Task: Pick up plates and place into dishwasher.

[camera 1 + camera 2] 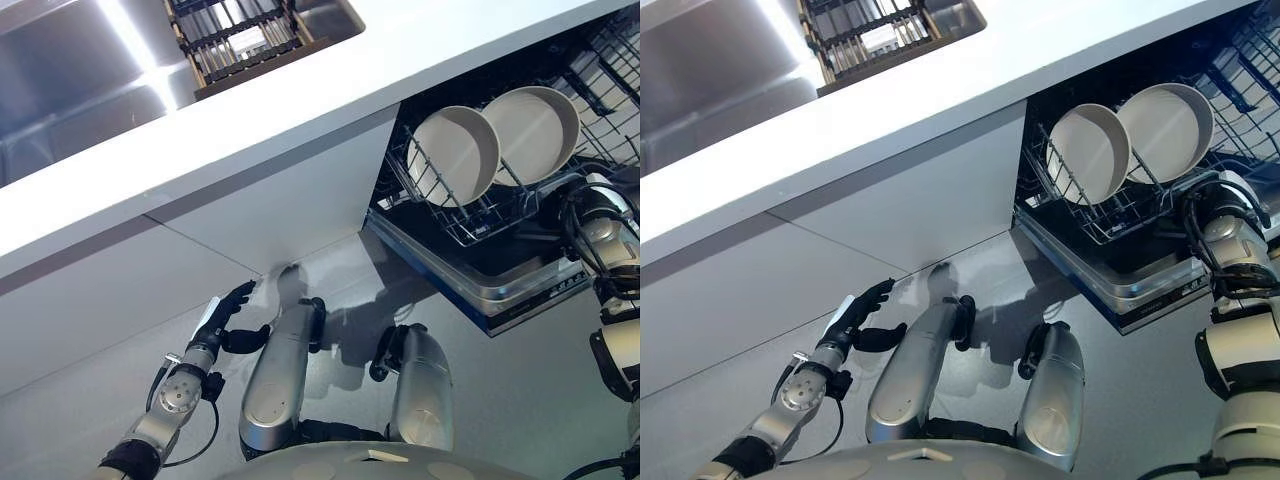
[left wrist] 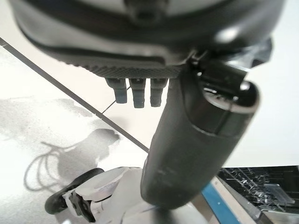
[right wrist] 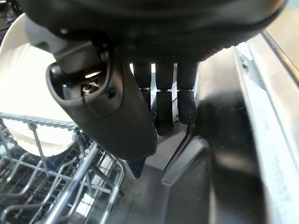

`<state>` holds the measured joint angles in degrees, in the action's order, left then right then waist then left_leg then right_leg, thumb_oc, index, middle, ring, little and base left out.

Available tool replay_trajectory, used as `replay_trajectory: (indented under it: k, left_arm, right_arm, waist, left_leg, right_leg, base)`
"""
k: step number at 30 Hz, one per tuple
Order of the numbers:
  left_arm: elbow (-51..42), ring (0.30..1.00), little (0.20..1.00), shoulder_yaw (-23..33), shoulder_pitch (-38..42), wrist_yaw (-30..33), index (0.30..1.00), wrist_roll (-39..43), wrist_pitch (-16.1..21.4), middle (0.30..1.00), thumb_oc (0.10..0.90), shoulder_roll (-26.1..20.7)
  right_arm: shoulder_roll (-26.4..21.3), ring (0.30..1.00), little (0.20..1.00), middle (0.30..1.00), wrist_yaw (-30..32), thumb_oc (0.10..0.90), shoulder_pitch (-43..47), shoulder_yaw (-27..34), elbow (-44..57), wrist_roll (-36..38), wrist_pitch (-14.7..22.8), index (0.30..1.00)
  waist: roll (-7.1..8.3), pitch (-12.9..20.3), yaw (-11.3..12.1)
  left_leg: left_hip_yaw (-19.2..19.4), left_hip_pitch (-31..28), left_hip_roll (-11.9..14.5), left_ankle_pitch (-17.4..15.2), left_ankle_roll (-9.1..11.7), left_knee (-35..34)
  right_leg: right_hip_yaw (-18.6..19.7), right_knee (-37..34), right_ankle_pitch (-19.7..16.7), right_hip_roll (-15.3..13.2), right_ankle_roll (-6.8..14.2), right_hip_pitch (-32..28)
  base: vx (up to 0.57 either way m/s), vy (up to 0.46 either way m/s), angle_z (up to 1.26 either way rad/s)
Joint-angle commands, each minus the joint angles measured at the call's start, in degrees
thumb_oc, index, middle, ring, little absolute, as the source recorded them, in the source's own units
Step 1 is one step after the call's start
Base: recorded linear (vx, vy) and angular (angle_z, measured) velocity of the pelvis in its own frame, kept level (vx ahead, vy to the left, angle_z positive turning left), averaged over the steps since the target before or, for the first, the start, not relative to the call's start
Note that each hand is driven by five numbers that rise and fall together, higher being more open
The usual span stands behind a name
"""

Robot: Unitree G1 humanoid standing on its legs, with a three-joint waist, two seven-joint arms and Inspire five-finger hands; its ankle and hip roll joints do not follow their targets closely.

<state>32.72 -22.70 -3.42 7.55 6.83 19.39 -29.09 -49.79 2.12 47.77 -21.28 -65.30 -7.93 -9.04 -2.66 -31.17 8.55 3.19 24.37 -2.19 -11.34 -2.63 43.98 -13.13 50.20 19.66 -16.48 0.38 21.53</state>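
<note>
We find two plates standing on edge in the dishwasher rack [image 1: 470, 215], side by side and touching: the left plate [image 1: 455, 152] and the right plate [image 1: 533, 130]. The rack is pulled out under the tabletop [image 1: 330, 95]. The right hand [image 3: 163, 93] hangs just beside the rack, fingers [image 3: 186, 105] curled and closed, holding nothing. The left hand [image 1: 228, 312] hangs low at the left, near the cabinet front [image 1: 270, 215], fingers relaxed and empty. A sink [image 1: 80, 80] with a dark rack lies far left.

Two cream plates [image 1: 455, 152] in a dark wire rack [image 1: 480, 215]; white countertop [image 1: 300, 100].
</note>
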Motion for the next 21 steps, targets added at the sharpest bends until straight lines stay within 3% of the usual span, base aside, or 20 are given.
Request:
replay_trajectory:
  k: [1,5,10,17,18,21]
  left_arm:
    - [-8.40,0.900,0.900,-1.96,-1.89,0.14,0.900,1.21,5.46,0.900,0.800,-1.86]
    - [-8.62,0.900,0.900,-2.47,-1.94,0.56,0.900,1.46,6.05,0.900,0.800,-2.35]
    - [-9.01,0.900,0.900,-2.25,-2.15,0.97,0.900,1.81,5.91,0.900,0.800,-2.44]
    - [-9.39,0.900,0.900,-1.95,-2.30,0.90,0.900,1.64,5.90,0.900,0.800,-2.33]
    - [-9.88,0.900,0.900,-1.86,-2.22,1.02,0.900,1.71,5.73,0.900,0.800,-2.40]
    - [-10.25,0.900,0.900,-1.93,-2.17,1.63,0.900,1.88,5.62,0.900,0.800,-2.42]
  right_arm:
    - [-1.62,0.300,0.200,0.300,-0.35,0.100,7.15,-3.23,-0.74,0.12,4.15,0.300]
    - [-1.24,0.300,0.200,0.300,-1.64,0.100,10.58,-5.63,-0.74,-0.79,4.68,0.300]
    - [-0.70,0.300,0.200,0.300,-5.69,0.100,14.15,-7.85,-0.97,0.78,2.61,0.300]
    - [1.11,0.300,0.200,0.300,-8.10,0.100,15.51,-3.86,-1.94,17.59,1.78,0.300]
    - [1.96,0.300,0.200,0.300,-8.58,0.100,15.83,-1.93,-2.19,23.99,1.21,0.300]
    - [3.79,0.300,0.200,0.300,-9.29,0.100,15.80,1.53,-2.53,32.02,0.95,0.300]
  waist:
    - [-1.76,2.49,2.63]
    - [-2.03,2.41,3.28]
    - [-2.11,2.41,4.16]
    - [-2.45,1.90,5.10]
    - [-2.68,1.70,5.22]
    - [-3.02,1.44,5.45]
  left_leg:
    - [-2.21,-2.86,1.01,-5.08,-0.42,2.09]
    - [-2.51,-2.90,0.77,-4.76,-0.37,1.56]
    - [-2.72,-3.01,0.54,-4.49,-0.28,1.02]
    - [-3.46,-3.19,0.20,-4.29,-0.34,0.84]
    - [-3.63,-2.96,0.05,-4.29,-0.31,1.08]
    - [-3.83,-2.85,-0.26,-4.39,-0.32,1.26]
  right_leg:
    - [-2.13,2.09,-1.92,0.60,-2.02,-2.56]
    - [-2.49,2.05,-1.90,0.43,-2.06,-2.65]
    - [-2.98,2.06,-1.64,0.08,-2.23,-3.05]
    - [-3.50,2.11,-1.55,-0.26,-2.59,-3.52]
    - [-3.42,2.22,-1.47,-0.21,-2.72,-3.45]
    - [-3.31,2.51,-1.18,-0.14,-2.90,-3.44]
  base:
    - [0.00,0.000,0.00]
    - [0.00,-0.001,0.01]
    - [0.01,0.001,0.03]
    - [0.00,-0.002,0.06]
    - [0.00,0.000,0.00]
    - [0.00,0.000,0.00]
